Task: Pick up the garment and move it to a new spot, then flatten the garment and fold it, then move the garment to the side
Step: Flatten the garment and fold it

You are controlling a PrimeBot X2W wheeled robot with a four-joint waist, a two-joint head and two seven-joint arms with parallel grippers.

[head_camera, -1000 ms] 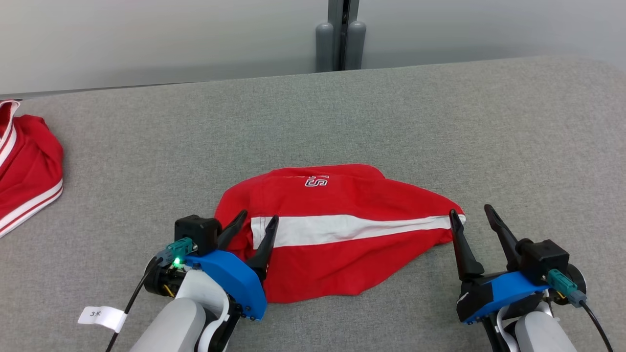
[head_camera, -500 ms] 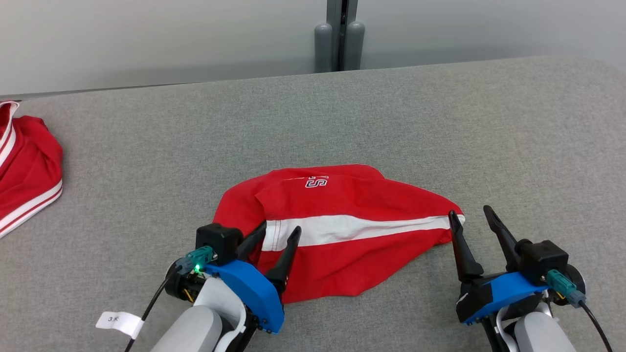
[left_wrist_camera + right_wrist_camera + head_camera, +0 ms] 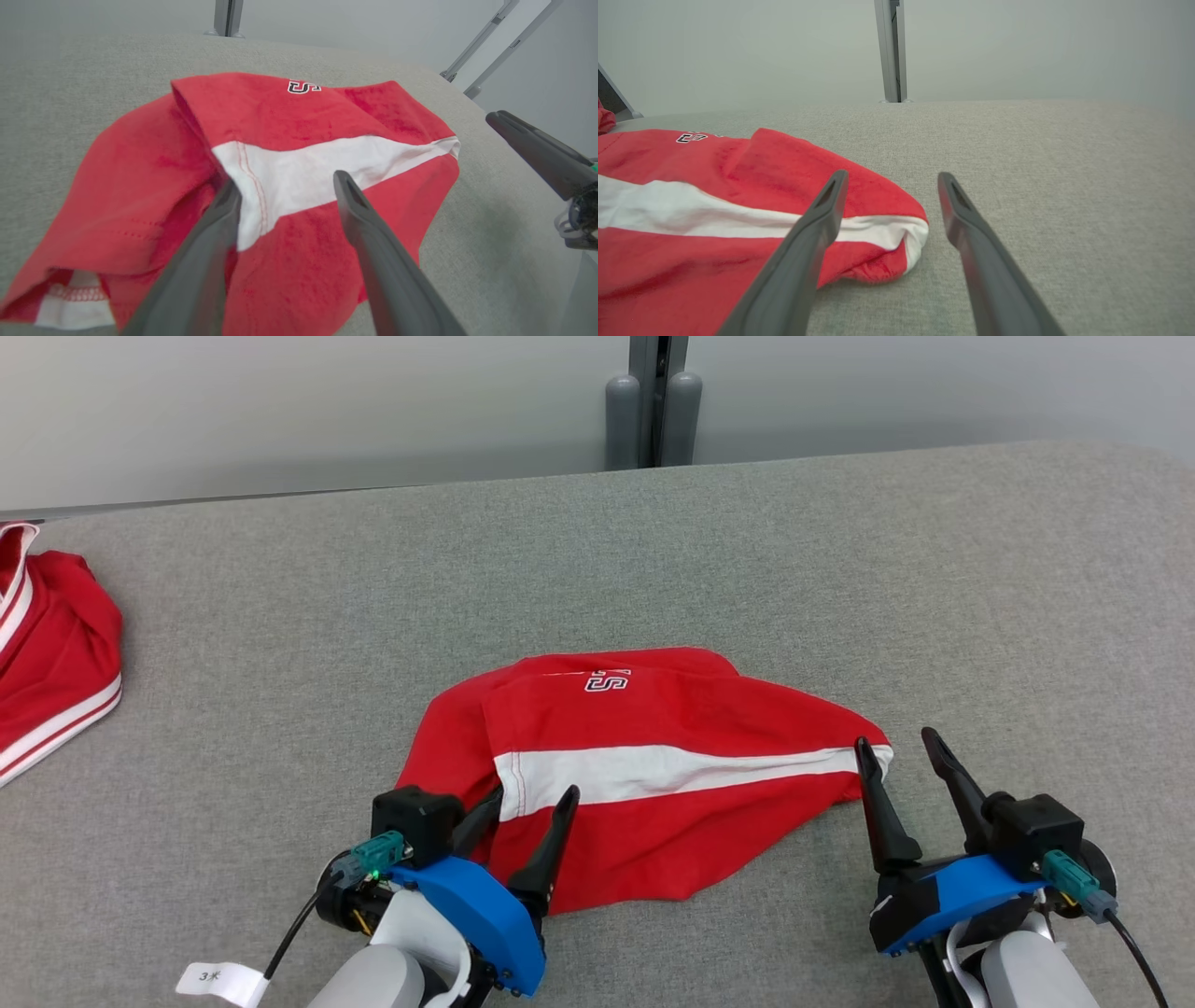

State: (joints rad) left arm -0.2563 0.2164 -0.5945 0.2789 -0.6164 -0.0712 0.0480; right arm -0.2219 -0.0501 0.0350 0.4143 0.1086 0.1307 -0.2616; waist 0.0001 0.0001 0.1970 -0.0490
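The garment (image 3: 672, 728) is red with a white stripe and lies crumpled on the grey table (image 3: 653, 560), near the front centre. My left gripper (image 3: 532, 793) stands open over its left end, fingers on either side of the stripe's stitched end; the same shows in the left wrist view at the left gripper (image 3: 287, 182) over the garment (image 3: 303, 116). My right gripper (image 3: 894, 739) is open at the garment's right tip. In the right wrist view the right gripper (image 3: 893, 176) frames the garment (image 3: 691, 182), with its white corner lying low between the fingers, untouched.
A second red garment with white stripes (image 3: 47, 653) lies at the table's left edge. A grey post (image 3: 653, 411) stands behind the table's far edge. A white tag (image 3: 219, 980) hangs on my left arm's cable. The right gripper's finger (image 3: 537, 149) shows in the left wrist view.
My left gripper has moved right and a little lower in the view, over the stripe's end, and the cloth's left fold has shifted slightly. The right gripper has stayed put.
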